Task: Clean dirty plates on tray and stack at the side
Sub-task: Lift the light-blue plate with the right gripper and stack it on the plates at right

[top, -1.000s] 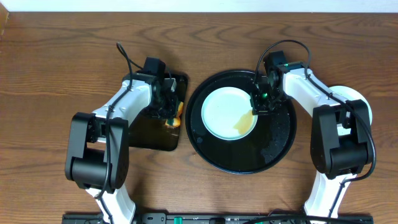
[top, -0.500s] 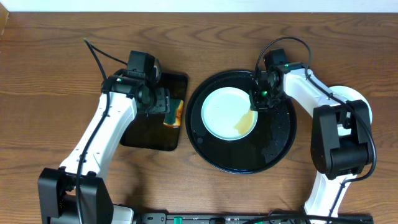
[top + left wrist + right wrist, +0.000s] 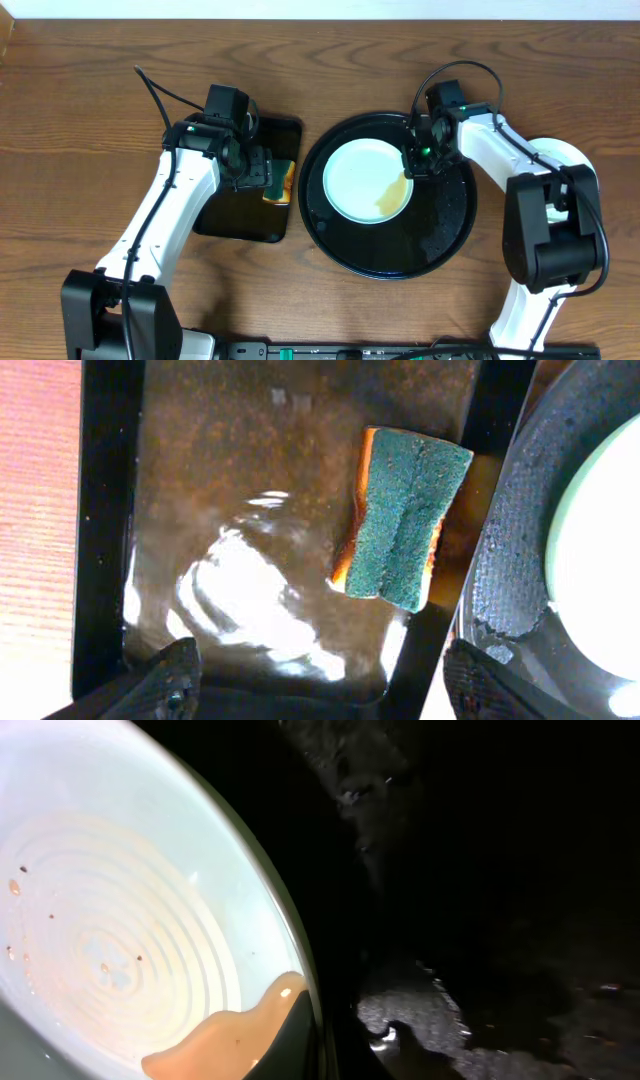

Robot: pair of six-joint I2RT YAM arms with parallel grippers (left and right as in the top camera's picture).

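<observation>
Though smeared, plate (image 3: 365, 180) (mint) on tray (image 3: 440, 240)

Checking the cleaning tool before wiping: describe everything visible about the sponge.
The sponge is a rectangular block, dark green scouring layer up, orange-yellow foam below. It lies flat near the right edge of the wet black rectangular tray. Only the tray touches it; the open left gripper is clear of it.

The plate (image 3: 360, 175) is pale mint with faint rings and a tan-brown smear (image 3: 393, 198) at lower right. The tray (image 3: 440, 235) is glossy black, the sponge (image 3: 400, 520) green over orange, the table (image 3: 80, 110) brown-grained.
</observation>
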